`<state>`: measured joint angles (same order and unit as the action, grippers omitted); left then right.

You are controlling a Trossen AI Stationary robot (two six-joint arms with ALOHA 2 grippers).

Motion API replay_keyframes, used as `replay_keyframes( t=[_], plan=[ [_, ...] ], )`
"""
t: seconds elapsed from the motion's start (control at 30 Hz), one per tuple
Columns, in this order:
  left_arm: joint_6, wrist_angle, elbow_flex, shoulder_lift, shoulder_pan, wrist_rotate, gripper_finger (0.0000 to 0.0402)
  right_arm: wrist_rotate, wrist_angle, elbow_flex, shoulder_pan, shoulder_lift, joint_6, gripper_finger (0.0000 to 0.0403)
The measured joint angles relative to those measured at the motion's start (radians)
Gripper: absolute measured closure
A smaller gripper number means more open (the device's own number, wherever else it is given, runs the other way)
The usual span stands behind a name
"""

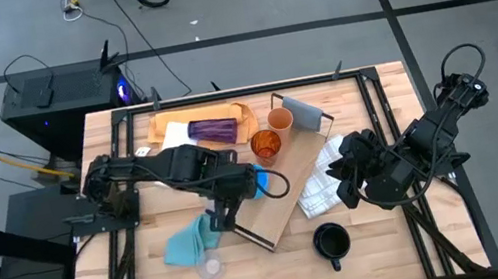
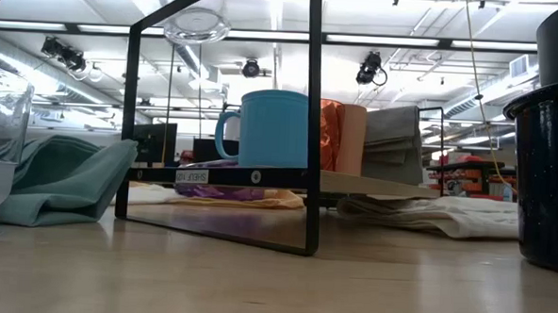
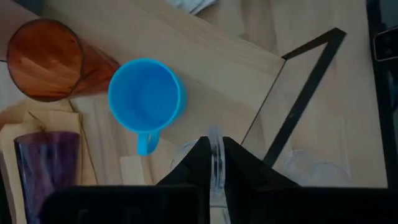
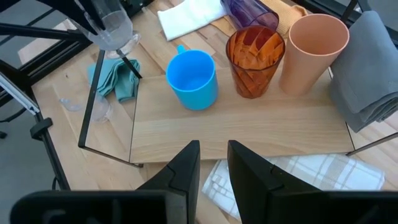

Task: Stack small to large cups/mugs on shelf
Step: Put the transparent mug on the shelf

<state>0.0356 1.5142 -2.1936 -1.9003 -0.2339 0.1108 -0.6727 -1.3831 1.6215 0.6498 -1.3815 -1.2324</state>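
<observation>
Clear cup [image 2: 198,26] – thin-walled and see-through – hangs in the air over the black-framed end of the shelf [image 4: 249,130], clear of the board and just beside the light blue mug [image 4: 193,78]. My left gripper [image 3: 215,146] has its fingers pressed together on the cup's wall, one inside and one outside the rim, so the cup hangs from a single pinch.

Handling, as I judge it: the cup looks light, smooth and a little flexible, so it may swing or slip if I tilt it, and a harder squeeze could warp or crack the rim. The rim pinch suits a straight lowering onto the board. Wrapping the whole cup would need jaws spread much wider.

On the shelf the mug, the amber translucent cup [image 4: 254,59] and the tan cup [image 4: 311,53] stand upright in a row, the last two close together; the bare board lies at the mug's end.

Off the shelf: a second clear cup [image 1: 211,264] sits on the table by the teal cloth [image 1: 188,241], the dark mug [image 1: 331,240] stands near the front edge, and the purple tumbler [image 1: 212,128] lies on its side behind the shelf.

My right gripper [image 4: 214,155] waits over the white checked cloth [image 4: 298,174], fingers slightly parted – nothing between them.
</observation>
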Motion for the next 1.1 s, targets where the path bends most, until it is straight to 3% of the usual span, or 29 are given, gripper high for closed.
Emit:
replay_keyframes(
  t=[0.17,0.33,0.47,0.63,0.87,1.1],
  plan=[
    [-0.028,-0.009,0.009,-0.024,0.008,-0.003,0.0350,-0.008,0.000,0.000,0.000,0.000,-0.002,0.0314],
    [-0.078,-0.026,0.009,-0.067,0.008,-0.022,0.0376,-0.008,0.000,0.000,0.000,0.000,-0.006,0.0314],
    [-0.082,-0.030,0.009,-0.086,0.007,-0.030,0.0375,-0.008,-0.001,0.000,0.000,0.000,-0.014,0.0314],
    [-0.077,-0.031,0.009,-0.092,0.006,-0.035,0.0347,-0.008,-0.005,0.000,0.000,0.000,-0.014,0.0314],
    [-0.092,-0.038,0.009,-0.092,0.005,-0.039,0.0395,-0.008,-0.008,0.000,0.000,0.000,-0.014,0.0314],
    [-0.092,-0.037,0.009,-0.092,0.005,-0.045,0.0375,-0.008,-0.008,0.000,0.000,0.000,-0.014,0.0314]
  ],
)
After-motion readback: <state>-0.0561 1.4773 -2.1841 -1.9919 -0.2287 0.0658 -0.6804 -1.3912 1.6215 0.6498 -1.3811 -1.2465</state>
